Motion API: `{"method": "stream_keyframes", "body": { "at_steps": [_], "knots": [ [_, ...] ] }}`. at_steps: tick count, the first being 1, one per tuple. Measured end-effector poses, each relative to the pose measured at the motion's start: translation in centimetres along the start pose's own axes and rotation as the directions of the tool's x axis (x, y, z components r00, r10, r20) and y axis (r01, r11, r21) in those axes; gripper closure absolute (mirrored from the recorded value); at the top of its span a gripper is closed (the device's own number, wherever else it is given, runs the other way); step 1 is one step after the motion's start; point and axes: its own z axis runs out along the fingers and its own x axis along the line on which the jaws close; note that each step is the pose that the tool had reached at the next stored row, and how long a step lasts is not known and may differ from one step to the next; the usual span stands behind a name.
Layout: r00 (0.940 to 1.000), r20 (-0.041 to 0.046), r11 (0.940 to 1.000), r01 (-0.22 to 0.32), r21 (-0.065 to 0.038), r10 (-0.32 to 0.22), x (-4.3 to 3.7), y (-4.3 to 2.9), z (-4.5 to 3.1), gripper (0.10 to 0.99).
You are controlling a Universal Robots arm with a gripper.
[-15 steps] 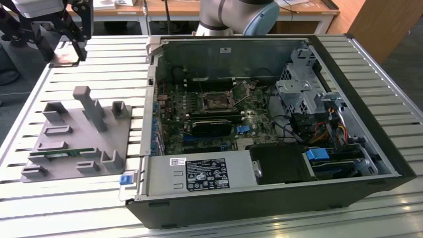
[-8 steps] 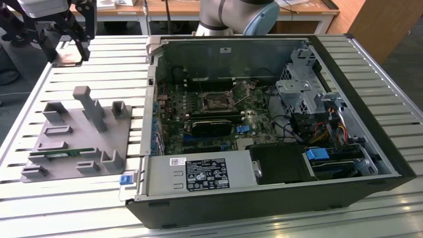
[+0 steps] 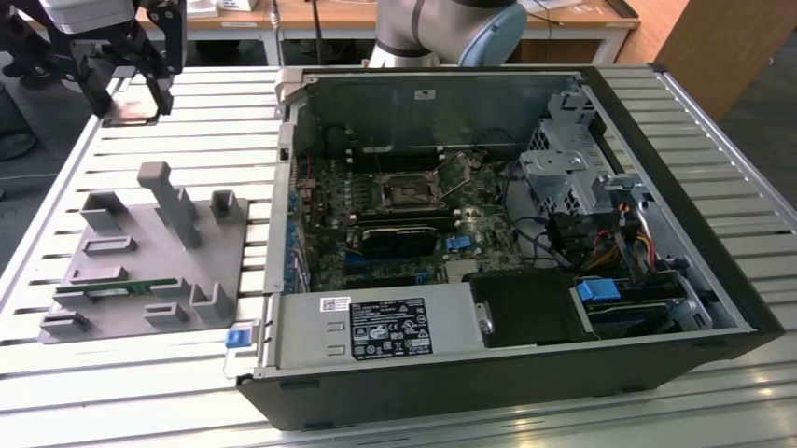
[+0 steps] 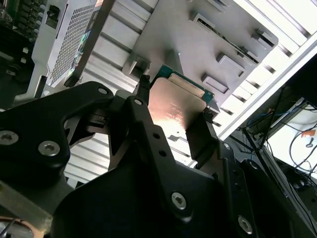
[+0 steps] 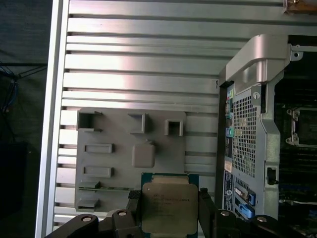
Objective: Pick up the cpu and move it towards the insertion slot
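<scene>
My gripper (image 3: 129,93) hangs in the air over the slatted table at the exterior view's upper left, shut on the cpu (image 3: 132,106). In both wrist views the cpu (image 5: 167,207) (image 4: 174,106) is a flat silver square with a thin green rim, clamped by its two opposite edges between black fingers (image 5: 134,206). The insertion slot (image 3: 408,191), a dark square in a silvery frame, sits on the motherboard inside the open computer case (image 3: 648,168), well off to the exterior view's right of the gripper. Its frame also appears in the first wrist view (image 5: 293,130).
A grey parts fixture (image 3: 137,252) (image 5: 131,156) lies on the table beneath the gripper, with upright posts and a green memory stick (image 3: 125,289) in one groove. The case wall (image 5: 250,99) stands between gripper and motherboard. Cables and drive cages (image 3: 585,187) crowd the case's far side.
</scene>
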Motion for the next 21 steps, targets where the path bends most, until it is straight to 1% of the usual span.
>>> {"method": "stream_keyframes", "body": {
  "at_steps": [7,21],
  "knots": [
    [1.0000,0.0000,1.0000,0.000,0.000,0.000,-0.36,-0.01,-0.01,0.541],
    [1.0000,0.0000,1.0000,0.000,0.000,0.000,-1.43,-0.04,-0.05,0.541]
  ]
}}
